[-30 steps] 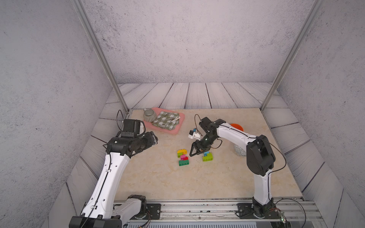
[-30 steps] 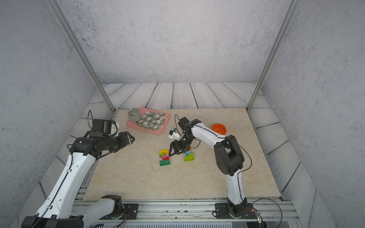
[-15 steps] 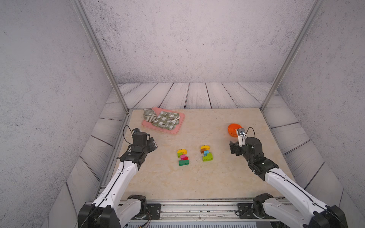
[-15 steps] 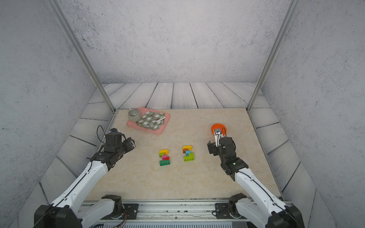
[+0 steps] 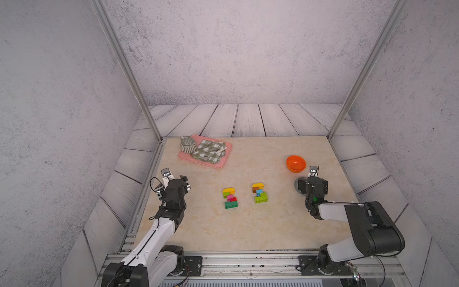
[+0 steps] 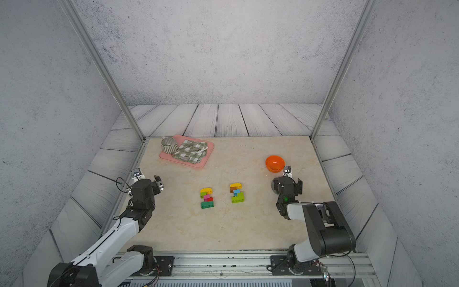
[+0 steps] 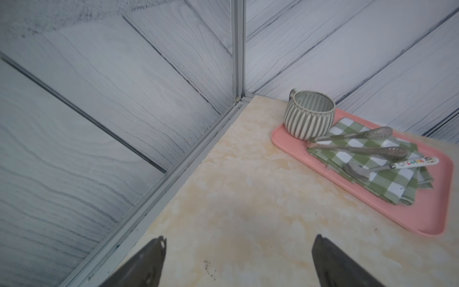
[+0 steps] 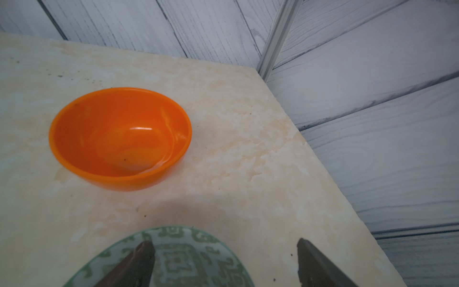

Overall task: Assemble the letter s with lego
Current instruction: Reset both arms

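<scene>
The lego stands in two small groups mid-table in both top views. One group has yellow, lime, pink and red bricks above a dark green one. The other group has yellow, brown and blue bricks above a lime one. My left gripper is well above the table's left side, open and empty, well left of the bricks. My right gripper is open and empty at the right side, with one finger over a patterned plate. Neither wrist view shows any lego.
An orange bowl sits just beyond the right gripper. At the back left, beyond the left gripper, a pink tray carries a striped cup, a green checked cloth, tongs and a spoon. Frame posts stand at the back corners.
The right arm has pulled back from the right lego group to the right side. The left arm has come down to the left side. Both grippers have opened wider.
</scene>
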### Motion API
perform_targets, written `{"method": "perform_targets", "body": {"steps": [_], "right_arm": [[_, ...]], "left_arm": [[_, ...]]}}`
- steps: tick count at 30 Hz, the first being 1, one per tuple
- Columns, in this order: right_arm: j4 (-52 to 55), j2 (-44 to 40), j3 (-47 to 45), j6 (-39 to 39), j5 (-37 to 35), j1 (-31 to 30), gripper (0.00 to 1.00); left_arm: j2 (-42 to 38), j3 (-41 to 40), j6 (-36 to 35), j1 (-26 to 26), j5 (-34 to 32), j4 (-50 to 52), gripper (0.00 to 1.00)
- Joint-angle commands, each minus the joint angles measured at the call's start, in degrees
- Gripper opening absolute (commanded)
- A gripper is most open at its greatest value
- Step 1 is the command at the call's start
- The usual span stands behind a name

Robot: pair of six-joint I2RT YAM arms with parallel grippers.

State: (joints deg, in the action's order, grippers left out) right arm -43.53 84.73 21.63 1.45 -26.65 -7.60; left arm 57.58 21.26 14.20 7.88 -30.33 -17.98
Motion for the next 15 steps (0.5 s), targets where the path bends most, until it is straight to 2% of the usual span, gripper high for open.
{"method": "perform_targets", "body": {"steps": [1,2,3,5,7,10,11,13,15], "right_arm": [[-10.8,3.0,-2.2,2.9,4.3,2.0,0.92],[-15.7,4.9,-2.9,2.2,4.5,2.2,0.92],[-15.8,4.8,-2.7,2.0,4.8,2.2,0.93],[-8.1,2.8,-0.3,2.9,5.8,2.4,0.95],[-1.7,3.4,3.2,2.3,7.4,2.5,0.99],[-0.7,3.4,3.5,3.1,7.4,2.9,0.99],[-1.1,3.4,3.5,3.1,7.3,2.9,0.99],[-0.8,3.3,3.6,3.1,7.4,3.0,0.99],[-0.9,3.3,3.5,3.2,7.4,3.1,0.99]], "left_arm": [[6.6,-2.1,-5.8,-1.2,-3.2,-14.8,0.99],[9.0,-2.5,-6.1,-1.7,-3.0,-17.6,0.99],[11.7,-3.0,-6.5,-2.1,-2.8,-21.2,0.99],[15.6,-3.4,-8.0,-2.3,-2.1,-27.0,0.99],[18.1,-2.8,-7.4,-3.7,1.8,-28.6,0.99],[25.8,-2.8,-7.0,-6.0,6.3,-38.1,0.99],[26.4,-1.9,-7.6,-6.1,8.1,-37.2,0.99],[24.8,2.2,-8.0,-6.4,12.6,-25.6,0.99],[29.1,2.5,-8.7,-6.7,14.7,-29.0,0.99]]}}
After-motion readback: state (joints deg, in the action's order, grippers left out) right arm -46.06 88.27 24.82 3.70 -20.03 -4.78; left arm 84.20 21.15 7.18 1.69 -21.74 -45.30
